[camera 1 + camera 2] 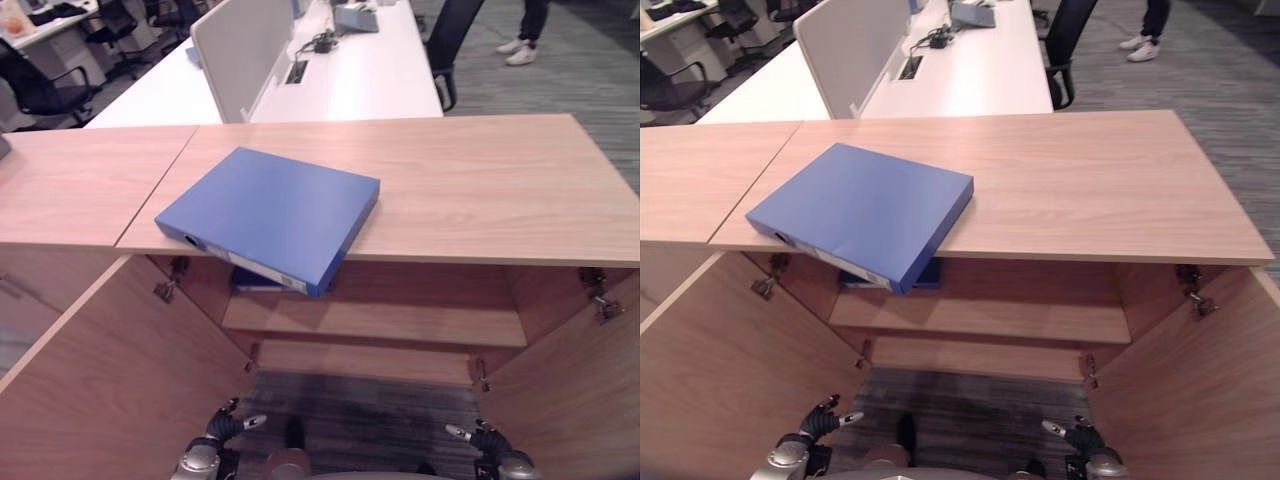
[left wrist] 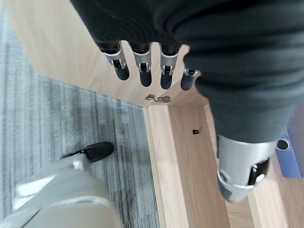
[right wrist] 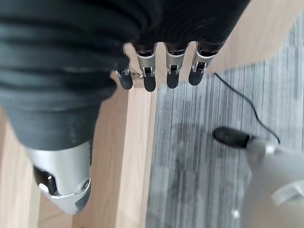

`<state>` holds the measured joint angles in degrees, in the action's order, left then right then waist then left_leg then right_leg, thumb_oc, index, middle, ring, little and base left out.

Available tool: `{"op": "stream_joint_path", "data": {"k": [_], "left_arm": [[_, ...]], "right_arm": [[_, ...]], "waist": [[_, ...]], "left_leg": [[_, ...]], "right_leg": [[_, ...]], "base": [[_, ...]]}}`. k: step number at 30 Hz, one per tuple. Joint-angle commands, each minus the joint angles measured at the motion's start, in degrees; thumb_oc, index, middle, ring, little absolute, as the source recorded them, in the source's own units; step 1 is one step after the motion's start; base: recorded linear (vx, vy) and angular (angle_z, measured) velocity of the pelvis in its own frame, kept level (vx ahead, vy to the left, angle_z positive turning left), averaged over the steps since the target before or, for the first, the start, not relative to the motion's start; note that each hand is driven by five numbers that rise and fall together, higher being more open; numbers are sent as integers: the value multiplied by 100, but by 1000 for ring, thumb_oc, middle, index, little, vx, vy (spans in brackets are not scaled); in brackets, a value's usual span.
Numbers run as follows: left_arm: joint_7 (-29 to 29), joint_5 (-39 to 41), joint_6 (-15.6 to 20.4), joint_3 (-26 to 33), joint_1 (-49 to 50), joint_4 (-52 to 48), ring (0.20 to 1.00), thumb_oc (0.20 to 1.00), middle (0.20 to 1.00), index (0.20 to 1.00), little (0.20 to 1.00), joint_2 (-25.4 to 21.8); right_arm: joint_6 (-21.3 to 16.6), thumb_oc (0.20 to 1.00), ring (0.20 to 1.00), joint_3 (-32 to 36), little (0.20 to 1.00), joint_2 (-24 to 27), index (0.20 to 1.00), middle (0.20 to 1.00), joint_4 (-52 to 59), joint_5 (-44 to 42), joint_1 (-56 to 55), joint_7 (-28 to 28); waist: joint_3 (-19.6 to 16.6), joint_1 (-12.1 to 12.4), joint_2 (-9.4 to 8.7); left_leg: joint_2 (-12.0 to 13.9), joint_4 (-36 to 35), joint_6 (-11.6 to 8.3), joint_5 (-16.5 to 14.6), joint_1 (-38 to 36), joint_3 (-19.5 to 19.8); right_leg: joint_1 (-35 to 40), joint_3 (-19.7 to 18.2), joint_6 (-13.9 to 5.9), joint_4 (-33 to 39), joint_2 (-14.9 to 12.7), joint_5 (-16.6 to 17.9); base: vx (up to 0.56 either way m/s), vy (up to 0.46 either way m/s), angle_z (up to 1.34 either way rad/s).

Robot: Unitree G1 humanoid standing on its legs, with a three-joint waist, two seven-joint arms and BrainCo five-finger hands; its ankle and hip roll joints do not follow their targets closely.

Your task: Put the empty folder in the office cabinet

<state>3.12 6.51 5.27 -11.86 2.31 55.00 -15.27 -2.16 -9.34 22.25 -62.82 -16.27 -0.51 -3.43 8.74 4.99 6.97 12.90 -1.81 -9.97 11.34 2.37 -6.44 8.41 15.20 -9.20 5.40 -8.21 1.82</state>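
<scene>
Hanging low before the cabinet, the left hand (image 1: 222, 430) and right hand (image 1: 478, 438) both sit well above the floor, fingers straight and loosely spread, holding nothing; each wrist view confirms a relaxed row of fingers (image 2: 142, 71) with empty space past them. Between them and the shelves lies grey carpet. Both doors (image 1: 110, 370) stand swung wide, and inside, two shelves (image 1: 380, 322) run across, with another blue item (image 1: 255, 280) lying on the upper one, half hidden under the top.

The folder (image 1: 270, 212) lies flat on the cabinet top (image 1: 480, 180), well apart from both hands, turned at an angle with its near corner jutting out past the front edge.

That overhang looks like the main risk: a hand rising from below could knock the corner and tip the folder off before it is gripped. A one-sided grab might also let the flat cover slip from smooth fingers. The open doors crowd each arm's path, so a wide swing could strike them.

Head views show the folder, shelves and a desk (image 1: 340, 70) beyond with a person's shoes (image 1: 518, 50); the wrist views instead give the finger state, and the left one catches a door hinge (image 2: 158, 98) close up.
</scene>
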Motion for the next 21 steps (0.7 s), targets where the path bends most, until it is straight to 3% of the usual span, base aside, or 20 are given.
{"op": "stream_joint_path", "data": {"k": [1, 2, 3, 4, 8, 13, 21], "left_arm": [[18, 197, 198, 30, -556, -274, 1000, 1000, 1000, 1000, 1000, -384], [4, 207, 193, 37, -534, -340, 1000, 1000, 1000, 1000, 1000, -382], [4, 207, 191, 37, -536, -341, 1000, 1000, 1000, 1000, 1000, -382], [18, 176, 186, 39, -469, -420, 1000, 1000, 1000, 1000, 1000, -391], [-26, 159, 178, 38, -423, -864, 1000, 1000, 1000, 1000, 1000, -436], [-23, 193, 222, 158, -335, -1420, 1000, 1000, 1000, 1000, 1000, -572], [41, 212, 232, 330, -302, -1439, 1000, 1000, 1000, 1000, 1000, -602]], "right_arm": [[-158, 1000, 1000, 48, 1000, -3, 1000, 1000, 255, 154, 468, -53], [-154, 1000, 1000, 68, 1000, 4, 1000, 1000, 245, 148, 447, -43], [-154, 1000, 1000, 69, 1000, 4, 1000, 1000, 245, 148, 449, -43], [-127, 1000, 1000, 128, 1000, 16, 1000, 1000, 179, 132, 398, -27], [-130, 1000, 1000, 266, 1000, -86, 1000, 1000, 156, -49, 309, -40], [-128, 1000, 1000, 338, 1000, -251, 1000, 1000, 266, -98, 209, -29], [-68, 1000, 1000, 230, 1000, -359, 1000, 1000, 305, 87, 284, 9]], "waist": [[478, -132, -699], [466, -171, -723], [445, -177, -727], [372, -306, -731], [171, -350, -620], [59, -332, -605], [87, -228, -650]], "left_leg": [[-91, 1009, -122, -755, 101, 289], [-149, 1161, -84, -935, -2, 278], [-157, 1153, -78, -914, 28, 283], [-196, 1199, -3, -1180, -301, 94], [-285, 605, 76, -1349, -616, -179], [-405, 76, 123, -1303, -934, -194], [-532, -100, 259, -1333, -1071, -247]], "right_leg": [[114, 62, 177, -181, -246, -545], [59, 79, 211, -216, -245, -552], [29, 84, 208, -217, -252, -538], [-132, 141, 258, -327, -218, -581], [-182, 187, 228, -468, -140, -584], [-86, 231, 125, -440, -219, -487], [-221, 171, -12, -722, -399, -423]], "base": [[-181, -84, 21], [-133, -51, 28], [-139, -15, 44], [-84, 50, 37], [-6, 73, -10], [15, 82, 26], [-16, 82, -1]]}}
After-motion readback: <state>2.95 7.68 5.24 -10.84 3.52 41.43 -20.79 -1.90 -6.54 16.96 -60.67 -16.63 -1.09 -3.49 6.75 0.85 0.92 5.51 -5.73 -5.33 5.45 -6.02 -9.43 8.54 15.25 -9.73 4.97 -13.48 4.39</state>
